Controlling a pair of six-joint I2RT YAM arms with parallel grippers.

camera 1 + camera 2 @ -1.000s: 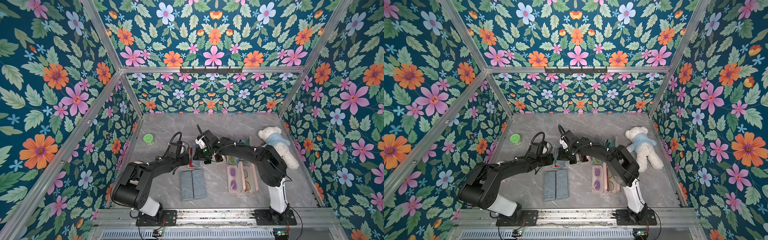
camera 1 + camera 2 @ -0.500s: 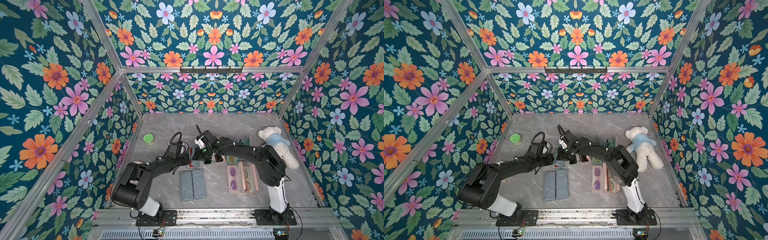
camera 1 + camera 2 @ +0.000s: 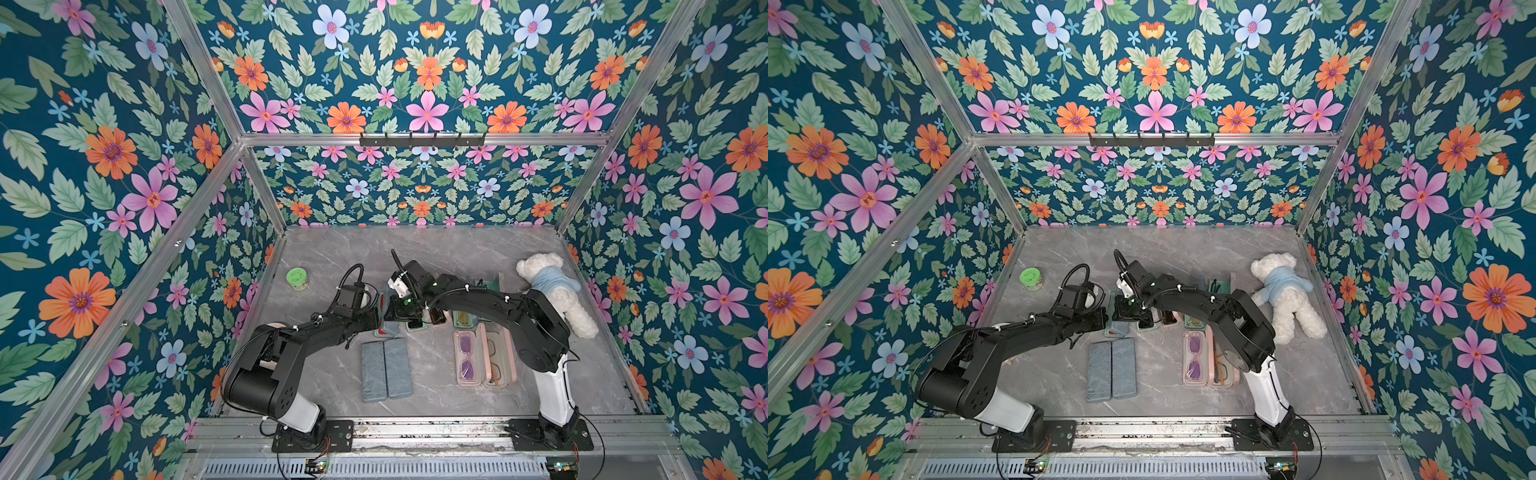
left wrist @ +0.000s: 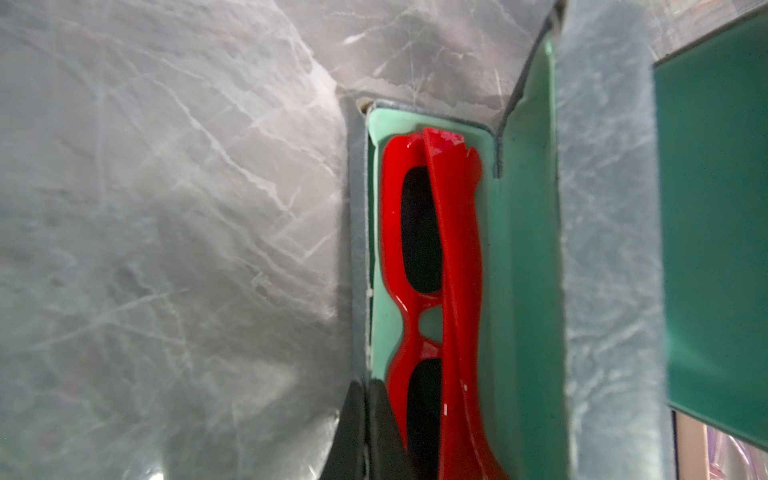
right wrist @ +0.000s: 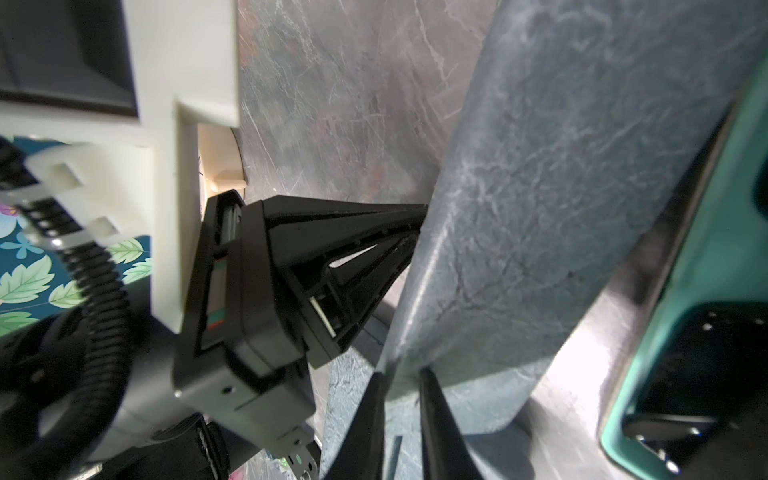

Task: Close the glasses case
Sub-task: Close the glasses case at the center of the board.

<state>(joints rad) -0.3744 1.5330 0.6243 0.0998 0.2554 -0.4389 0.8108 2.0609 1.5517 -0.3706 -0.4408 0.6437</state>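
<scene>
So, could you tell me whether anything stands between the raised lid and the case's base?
The red glasses lie folded inside the base, where they belong. The left tool, shut, sits at the base's free rim, where the lid should land, and may obstruct it.

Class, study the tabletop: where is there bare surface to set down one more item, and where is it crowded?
Free: the back of the table, between green jar and teddy bear; the gap between the closed blue cases and the pink cases. Crowded: the middle, where left arm and right arm meet over the open glasses case.
</scene>
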